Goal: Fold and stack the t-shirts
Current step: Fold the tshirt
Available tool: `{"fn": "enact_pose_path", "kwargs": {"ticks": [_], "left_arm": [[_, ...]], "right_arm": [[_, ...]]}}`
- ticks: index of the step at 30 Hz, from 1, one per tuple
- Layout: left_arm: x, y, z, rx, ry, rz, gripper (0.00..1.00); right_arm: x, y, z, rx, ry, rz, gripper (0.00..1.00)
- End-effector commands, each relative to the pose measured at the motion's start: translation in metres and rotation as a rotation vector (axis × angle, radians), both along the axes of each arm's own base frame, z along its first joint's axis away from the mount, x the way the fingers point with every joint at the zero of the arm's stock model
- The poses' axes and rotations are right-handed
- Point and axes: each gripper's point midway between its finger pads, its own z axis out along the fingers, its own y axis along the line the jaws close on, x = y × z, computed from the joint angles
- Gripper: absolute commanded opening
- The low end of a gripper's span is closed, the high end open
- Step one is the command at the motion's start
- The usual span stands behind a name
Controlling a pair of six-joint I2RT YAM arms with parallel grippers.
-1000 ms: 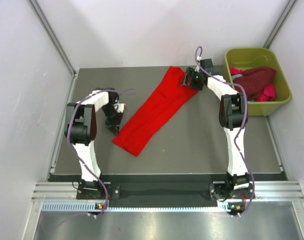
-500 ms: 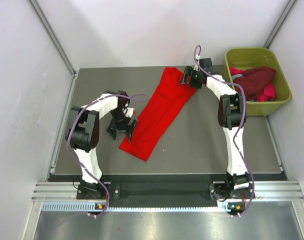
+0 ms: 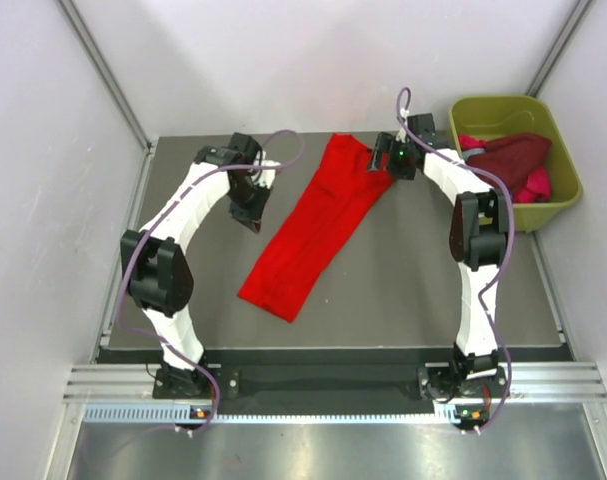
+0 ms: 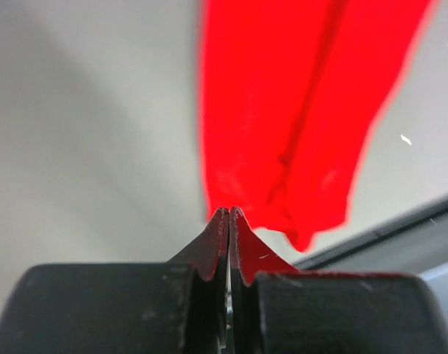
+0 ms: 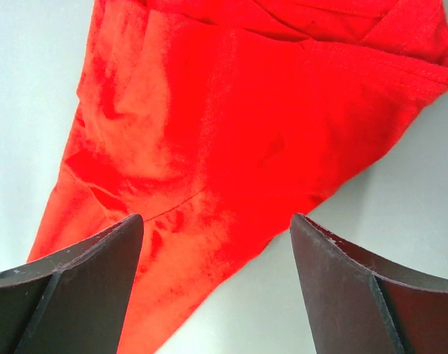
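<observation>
A bright red t-shirt lies folded into a long strip, running diagonally from the table's far middle to the near left. My left gripper is shut and empty, just left of the strip's upper half. In the left wrist view the gripper has its jaws pressed together, with the shirt ahead of them. My right gripper is open over the shirt's far right corner. In the right wrist view the gripper holds nothing above the shirt. A dark maroon shirt and a magenta-pink one lie in the tub.
An olive-green plastic tub stands off the table's far right corner. White walls close in the left, back and right sides. The table's edge shows beyond the shirt in the left wrist view.
My left arm has swung from the shirt's near left end up to the far left. The shirt's near end has shifted right. The right gripper has stayed at the far corner.
</observation>
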Motion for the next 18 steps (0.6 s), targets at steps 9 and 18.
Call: {"fn": "enact_pose_path", "kwargs": {"ticks": [9, 18], "left_arm": [[-0.079, -0.058, -0.026, -0.092, 0.23, -0.24, 0.0], [-0.092, -0.061, -0.071, -0.033, 0.381, -0.277, 0.0]], "right_arm": [[0.008, 0.007, -0.029, 0.046, 0.029, 0.004, 0.81], [0.026, 0.012, -0.053, 0.058, 0.033, -0.002, 0.81]]}}
